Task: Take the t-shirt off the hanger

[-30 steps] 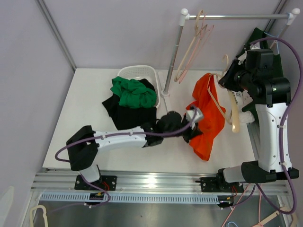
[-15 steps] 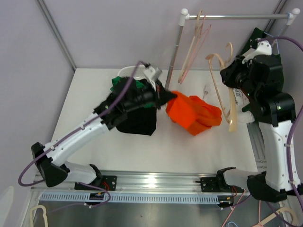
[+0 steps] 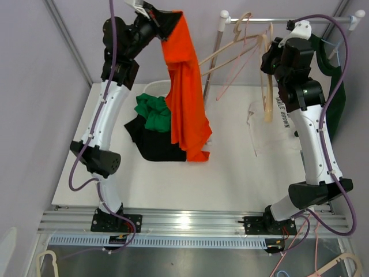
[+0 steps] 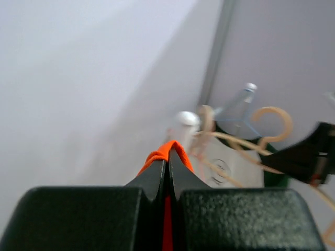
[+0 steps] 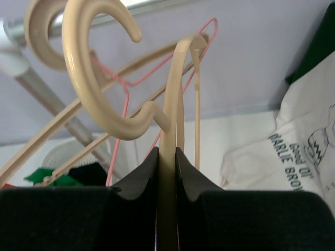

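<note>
your left gripper (image 4: 168, 159) pinches the orange t-shirt (image 3: 187, 109), which hangs lengthwise straight down above the clothes pile (image 3: 151, 112), well apart from the bare hanger (image 3: 267, 98) clamped in your right gripper (image 5: 167, 154).

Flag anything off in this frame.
Nothing damaged. The green and black clothes pile spills out of the basket onto the table. The spare hangers on the rail slant steeply sideways instead of hanging plumb. The orange t-shirt is off its hanger, pinched in the left fingers.
</note>
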Controlling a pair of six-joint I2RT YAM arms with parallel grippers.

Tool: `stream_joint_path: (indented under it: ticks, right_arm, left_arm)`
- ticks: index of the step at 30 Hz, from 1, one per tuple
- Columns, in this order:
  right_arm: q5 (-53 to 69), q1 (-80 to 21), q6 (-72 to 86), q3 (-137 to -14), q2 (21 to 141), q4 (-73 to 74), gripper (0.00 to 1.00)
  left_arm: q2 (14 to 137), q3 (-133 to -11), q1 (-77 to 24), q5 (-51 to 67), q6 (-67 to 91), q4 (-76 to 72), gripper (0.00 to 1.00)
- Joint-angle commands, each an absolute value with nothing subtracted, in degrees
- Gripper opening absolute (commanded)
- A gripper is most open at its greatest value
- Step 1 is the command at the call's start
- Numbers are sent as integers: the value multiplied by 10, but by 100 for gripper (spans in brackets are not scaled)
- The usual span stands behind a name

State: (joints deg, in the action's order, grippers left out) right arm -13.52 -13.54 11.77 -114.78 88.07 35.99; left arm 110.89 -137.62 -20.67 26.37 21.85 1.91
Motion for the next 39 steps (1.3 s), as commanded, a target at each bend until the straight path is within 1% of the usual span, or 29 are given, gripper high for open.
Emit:
stream_joint_path:
  ticks: [1,3,4,6,8,9,11,15,18,19,20,22,23,24,25,26,27,29,30,32,34,35,37,39]
  right_arm:
    - [-139,-116,91,-1161,887,223,0]
    - [-132,-104,92,-1167,907,202,0]
    - [-129,-102,94,-1173,914,199,0]
    - [-124,-94,93,-1190,932,186,0]
    - [-115,-91,92,-1195,943,168,0]
    - [-112,-89,92,-1201,948,163,0]
    - [-98,-85,91,-1210,968,158,0]
    - [-81,-78,98,-1261,1007,190,0]
    - [-69,-78,101,-1253,1012,190,0]
    - [-69,-78,102,-1252,1011,193,0]
    - [-64,-77,101,-1249,1010,192,0]
    - [-56,-76,104,-1238,1007,188,0]
    - [-54,-75,105,-1236,1007,186,0]
    - [-46,-73,107,-1236,1009,186,0]
    - [-40,-72,109,-1237,1010,186,0]
    - [-36,-72,111,-1237,1012,185,0]
    - [-29,-72,112,-1238,1014,185,0]
    - [-19,-71,115,-1242,1019,188,0]
    - [-16,-72,117,-1245,1024,192,0]
    - [-7,-71,121,-1242,1026,200,0]
    - [12,-72,123,-1234,1026,198,0]
    - [18,-73,125,-1230,1027,195,0]
    - [37,-73,131,-1224,1030,196,0]
    - [51,-75,138,-1225,1034,202,0]
  left_arm:
    - [1089,-1335,-158,264,272,-172,1]
    - [1121,-1437,-143,252,260,-157,1]
    - [1161,-1471,-139,251,249,-150,1]
    - [1176,-1534,-131,235,228,-134,1]
    - [1138,-1501,-119,234,213,-165,1]
    - [1122,-1415,-114,233,214,-212,1]
    - [1099,-1357,-106,237,210,-248,1]
    - [1120,-1352,-101,242,198,-210,1]
    - [1125,-1314,-93,208,201,-196,1]
    - [1126,-1305,-93,177,194,-177,1]
    - [1128,-1304,-93,161,191,-124,1]
    - [1123,-1291,-93,135,185,-79,1]
    - [1115,-1262,-93,119,186,-63,1]
    - [1104,-1199,-95,111,187,-75,1]
    - [1074,-1161,-98,99,192,-96,1]
    - [1062,-1063,-105,83,194,-127,1]
    - [1051,-1037,-109,46,199,-133,1]
    - [1043,-979,-114,32,218,-119,1]
    - [1047,-972,-116,14,227,-98,1]
    - [1070,-973,-117,3,257,-6,1]
    - [1097,-1025,-117,3,306,95,1]
    - [1131,-1043,-118,7,309,181,1]
    - [1151,-1078,-118,19,319,239,1]
    - [1154,-1074,-117,12,343,279,1]
